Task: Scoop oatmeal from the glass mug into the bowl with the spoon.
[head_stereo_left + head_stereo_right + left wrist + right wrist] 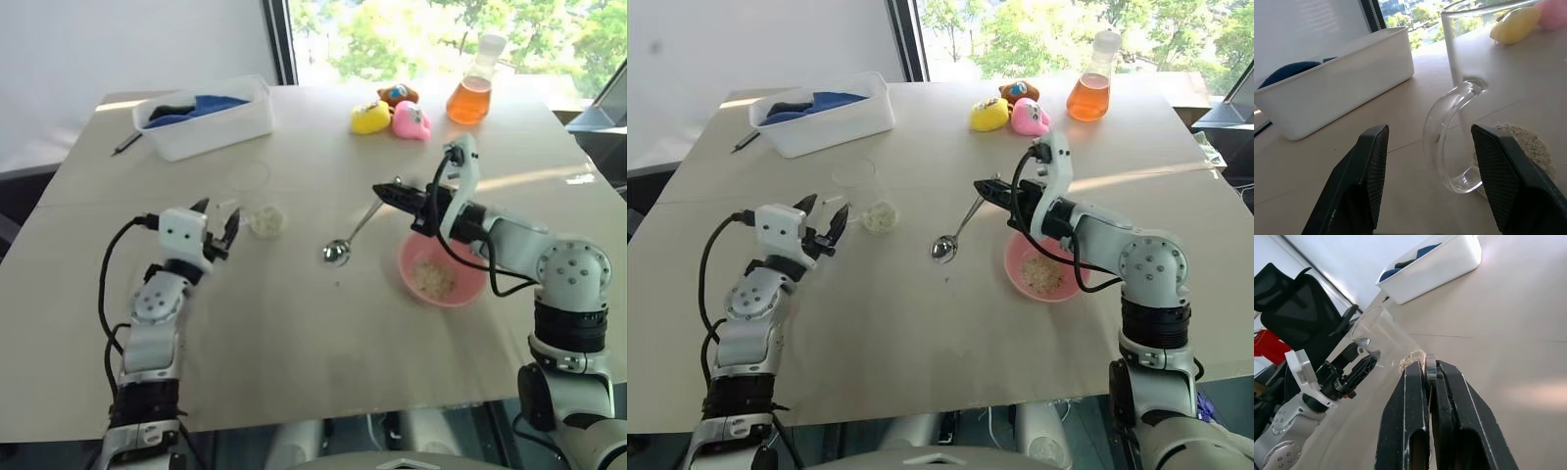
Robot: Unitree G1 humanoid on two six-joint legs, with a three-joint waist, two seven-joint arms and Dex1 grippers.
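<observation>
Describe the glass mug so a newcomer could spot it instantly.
Start at the white rectangular tub in the table's far left corner, then come toward the robot to the open left claw. Just past its fingertips stands the glass mug: clear, colourless, side handle facing the claw, pale oatmeal in its bottom. Unlike the orange-filled flask, it's nearly see-through.

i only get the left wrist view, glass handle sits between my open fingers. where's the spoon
Observer: The right hand is shut on the spoon by its handle tip; the round end hangs low between the glass mug and the bowl.
Operator: anything in the bowl yet
Observer: Yes, a small patch of oatmeal lies in the bowl's bottom.
Operator: left hand touching the mug?
Observer: No contact that I can see. The left hand is open, its fingers on either side of the mug's handle.
</observation>
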